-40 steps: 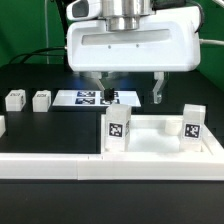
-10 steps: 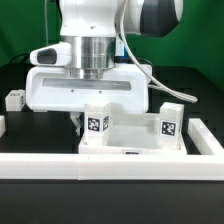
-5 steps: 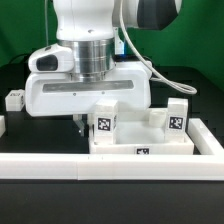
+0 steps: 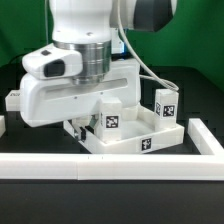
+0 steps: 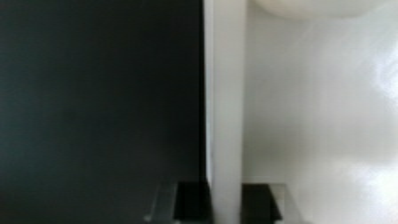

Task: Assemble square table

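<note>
Pincer (image 4: pixel 77 127) pressed shut on the top (image 4: pixel 120 144), at its frame-left rim. Wrist view: rim wall pinched betw. 2 black pads (image 5: pixel 192 200).

1 top, lower centre-right of ext. frame, on black table (image 4: pixel 205 100), turned at an angle.

2 legs upright in it, each w/ 1 tag facing camera: centre leg (image 4: pixel 113 120) at mid-frame, right leg (image 4: pixel 164 103) toward the right. 3rd leg (image 4: pixel 12 97) sits well apart at left edge.

1 white rail (image 4: pixel 110 166) runs across bottom of frame, just in front of top.
</note>
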`<action>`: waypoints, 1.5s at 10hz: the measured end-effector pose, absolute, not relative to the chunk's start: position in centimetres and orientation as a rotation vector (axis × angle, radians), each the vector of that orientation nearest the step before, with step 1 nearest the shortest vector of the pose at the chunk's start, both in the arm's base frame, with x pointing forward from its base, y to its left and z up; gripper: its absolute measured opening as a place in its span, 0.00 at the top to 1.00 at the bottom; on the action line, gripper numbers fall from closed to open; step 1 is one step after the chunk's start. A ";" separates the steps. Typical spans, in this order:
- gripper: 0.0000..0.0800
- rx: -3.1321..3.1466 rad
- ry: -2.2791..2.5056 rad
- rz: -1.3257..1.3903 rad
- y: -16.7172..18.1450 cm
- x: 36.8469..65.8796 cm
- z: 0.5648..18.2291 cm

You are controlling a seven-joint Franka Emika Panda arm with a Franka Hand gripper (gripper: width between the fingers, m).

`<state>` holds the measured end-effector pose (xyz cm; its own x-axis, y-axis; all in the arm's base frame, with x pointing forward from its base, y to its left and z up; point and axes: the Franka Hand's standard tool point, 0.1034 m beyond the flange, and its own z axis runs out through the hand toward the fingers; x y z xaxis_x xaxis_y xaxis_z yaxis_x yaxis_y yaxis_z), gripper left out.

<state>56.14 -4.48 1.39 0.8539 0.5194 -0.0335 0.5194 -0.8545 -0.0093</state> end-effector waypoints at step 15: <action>0.92 1.835 2.525 -0.140 -1.1 59.5 1.9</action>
